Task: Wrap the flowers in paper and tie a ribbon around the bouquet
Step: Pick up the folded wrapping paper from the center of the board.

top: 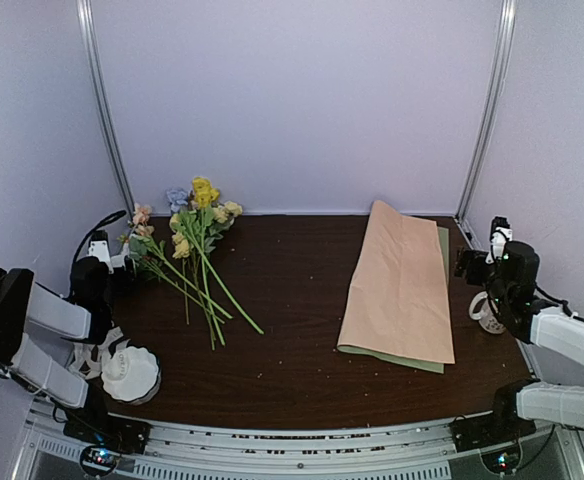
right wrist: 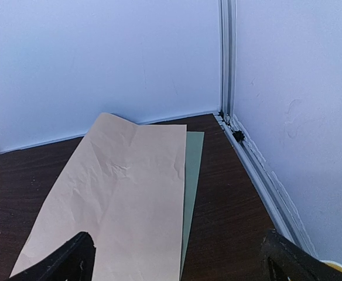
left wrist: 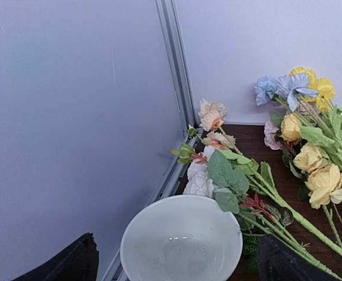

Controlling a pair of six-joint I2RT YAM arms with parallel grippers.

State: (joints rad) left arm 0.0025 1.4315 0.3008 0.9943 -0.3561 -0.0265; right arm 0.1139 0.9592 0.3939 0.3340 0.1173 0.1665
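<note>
At the near left corner of the dark wooden worktop (top: 292, 370), just beside the left arm's base, sits a scalloped white dish (top: 130, 375). Further in along the left edge, the left gripper (left wrist: 177, 263) hangs above a smooth white bowl (left wrist: 181, 240). Its two dark fingers (left wrist: 71, 260) are spread wide on either side of the bowl and grip nothing. At the right edge a white mug (top: 484, 312) stands close against the right arm. The right gripper (right wrist: 180, 260) is raised over the worktop near that edge, its fingers (right wrist: 65, 257) also set wide apart and empty, with the paper ahead of it. The flowers (top: 194, 255) lie loose on the left half of the worktop. Their thin green stems fan toward the middle and the near edge. Their yellow, pale pink, white and blue blossoms are bunched toward the far left corner, just past the smooth bowl. The paper (top: 400, 285) lies flat on the right half, well apart from the flowers, and runs over most of the worktop's depth to the far edge. The peach-pink sheet (right wrist: 130, 193) is on top, lightly creased. The sage green sheet (right wrist: 191, 170) is under it and shows only as a narrow strip along the right side and at the near end. Behind everything, pale lilac walls (top: 292, 100) close in the worktop, with metal posts (top: 107, 110) rising from its two far corners.
</note>
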